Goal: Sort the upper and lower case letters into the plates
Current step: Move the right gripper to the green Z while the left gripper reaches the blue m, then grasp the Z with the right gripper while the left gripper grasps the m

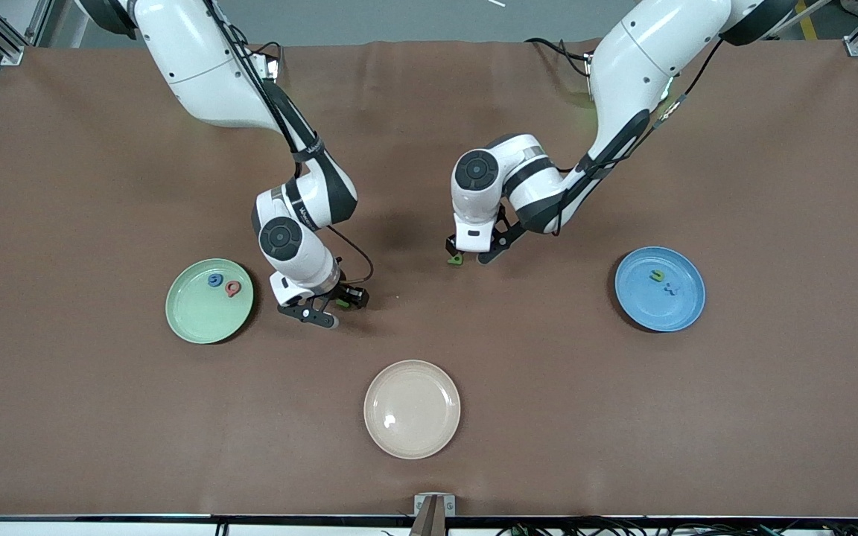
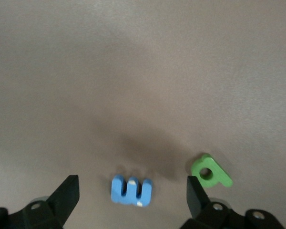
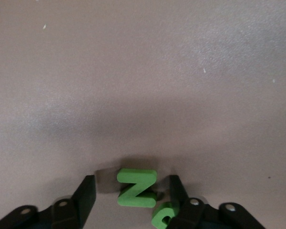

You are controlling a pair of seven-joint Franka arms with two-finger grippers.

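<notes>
Sorting is partly done. The mint green plate (image 1: 209, 301), toward the right arm's end of the table, holds two letters, a blue one (image 1: 214, 280) and a red one (image 1: 232, 288). The blue plate (image 1: 660, 289), toward the left arm's end, also holds two small letters (image 1: 663, 283); their shapes are too small to read. The cream plate (image 1: 412, 409), near the table edge closest to the front camera, has nothing in it.

At least four letters are left on the table. The left hand (image 2: 132, 193) is low over the table's middle, fingers spread wide, with a blue letter (image 2: 131, 190) lying flat between them, untouched; it could be an E or an m, I cannot tell. A green letter with a round hole (image 2: 209, 171) lies just beside one finger. The right hand (image 3: 131, 195) is down near the mint green plate, fingers apart on either side of a green N or Z (image 3: 137, 187), not yet gripping. A second green piece (image 3: 162, 215) sits against one finger.

Judged next: each hand closes on its bracketed letter.

The table wears a plain brown cloth, slightly creased along the base-side edge. Aluminium framing shows at the corners, and cables run along the camera-side edge.
</notes>
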